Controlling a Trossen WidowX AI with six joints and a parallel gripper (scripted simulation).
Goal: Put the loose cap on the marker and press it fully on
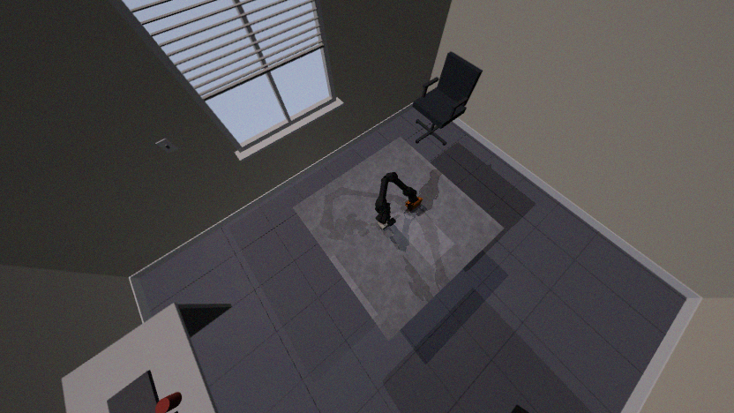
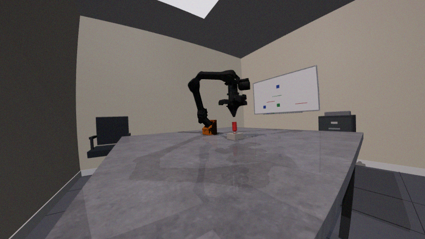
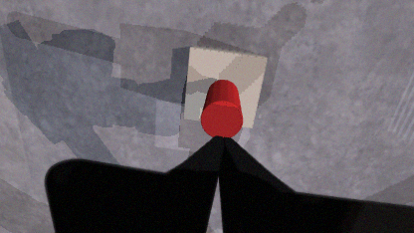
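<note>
Above the grey marbled table point(image 2: 208, 184) we see the black parallel-jaw gripper point(image 2: 233, 114) hanging point-down, its two fingers pressed together into a single tip with nothing between them. From the wrist view the dark fingers meet along one thin seam, and their joined tip point(image 3: 221, 139) sits right at the near edge of the red cylindrical cap point(image 3: 222, 111), though the exterior view shows a clear gap of air between tip and cap.

The red cap point(image 2: 234, 126) stands upright on the marker, which rises from the pale beige square holder block point(image 2: 234, 136). We cannot see the marker's own body under the cap, nor can we tell whether the cap is pushed fully home. The block point(image 3: 247, 75) rests flat on the table, well apart from the arm's orange base point(image 2: 209, 127), which is just beside it to the left in the exterior view.

From the top view the black arm point(image 1: 393, 198) arches over the table, and the block and cap are too small to make out there.
</note>
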